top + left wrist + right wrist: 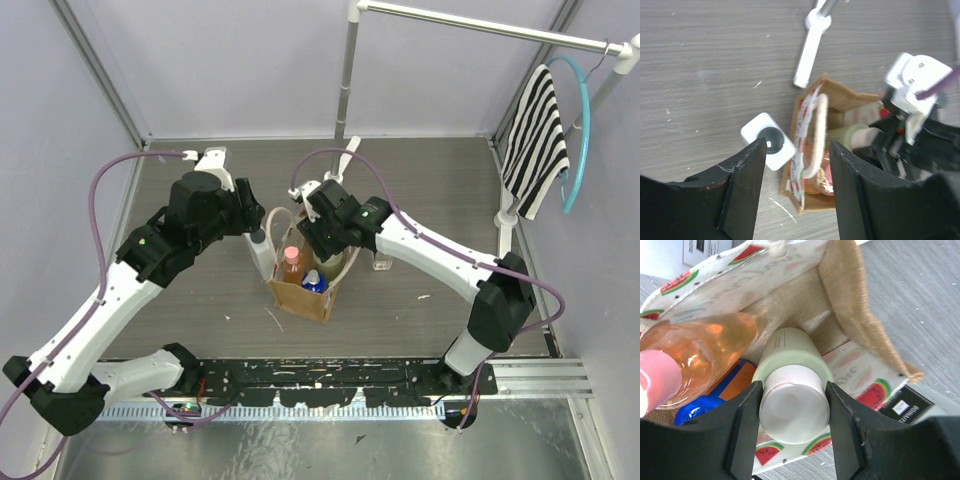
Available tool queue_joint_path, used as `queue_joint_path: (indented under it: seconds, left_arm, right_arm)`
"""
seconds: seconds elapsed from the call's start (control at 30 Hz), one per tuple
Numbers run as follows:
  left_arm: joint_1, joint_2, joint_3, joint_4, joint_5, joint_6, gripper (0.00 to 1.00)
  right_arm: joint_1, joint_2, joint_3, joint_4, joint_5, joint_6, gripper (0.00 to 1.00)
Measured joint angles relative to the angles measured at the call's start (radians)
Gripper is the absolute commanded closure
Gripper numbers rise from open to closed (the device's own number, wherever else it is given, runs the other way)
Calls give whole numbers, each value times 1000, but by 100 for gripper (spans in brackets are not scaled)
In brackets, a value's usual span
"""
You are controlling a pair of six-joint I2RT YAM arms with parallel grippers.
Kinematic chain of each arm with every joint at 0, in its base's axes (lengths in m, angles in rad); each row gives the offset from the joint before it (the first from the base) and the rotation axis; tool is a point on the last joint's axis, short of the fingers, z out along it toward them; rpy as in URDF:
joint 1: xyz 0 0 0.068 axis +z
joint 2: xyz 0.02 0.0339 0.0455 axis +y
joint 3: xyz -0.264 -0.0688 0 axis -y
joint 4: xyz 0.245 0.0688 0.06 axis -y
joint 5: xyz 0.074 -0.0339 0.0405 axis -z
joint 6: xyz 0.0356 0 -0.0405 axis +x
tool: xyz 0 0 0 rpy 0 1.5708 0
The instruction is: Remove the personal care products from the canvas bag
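The canvas bag stands mid-table, with watermelon-print lining and a cream handle. My right gripper reaches into it, its fingers closed on the white cap of the cream bottle. The peach bottle with a pink cap and the blue bottle are inside the bag, and show in the right wrist view as the peach bottle and the blue bottle. The white squarish bottle stands on the table left of the bag. The clear bottle stands to its right. My left gripper is open and empty above the bag's left edge and the white bottle.
A clothes rail post stands behind the bag, its white foot on the table. A black-and-white striped cloth hangs on a blue hanger at the far right. Grey walls enclose the table.
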State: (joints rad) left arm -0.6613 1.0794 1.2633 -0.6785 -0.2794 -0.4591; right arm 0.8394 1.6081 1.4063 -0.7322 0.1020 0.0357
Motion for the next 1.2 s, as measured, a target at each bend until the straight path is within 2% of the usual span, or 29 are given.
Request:
queue_joint_path:
  seconds: [0.1,0.27,0.4,0.57,0.93,1.2]
  left_arm:
    - [-25,-5,44,0,56,-4,43]
    - [-132,77,90,1,126,11,43]
    - [-188,158,90,0,172,24,42]
    - [-208,224,90,0,199,34,42]
    - [-224,315,89,-42,131,54,44]
    - [-243,379,130,-136,51,68,43]
  right_arm:
    - [-29,0,53,-26,1,-3,81]
    - [-65,0,127,-55,5,-7,81]
    - [-70,3,131,-61,4,-8,80]
    - [-70,5,109,-63,-11,-7,80]
    - [-100,14,98,-62,-26,3,79]
    - [-131,13,98,-61,-29,16,78]
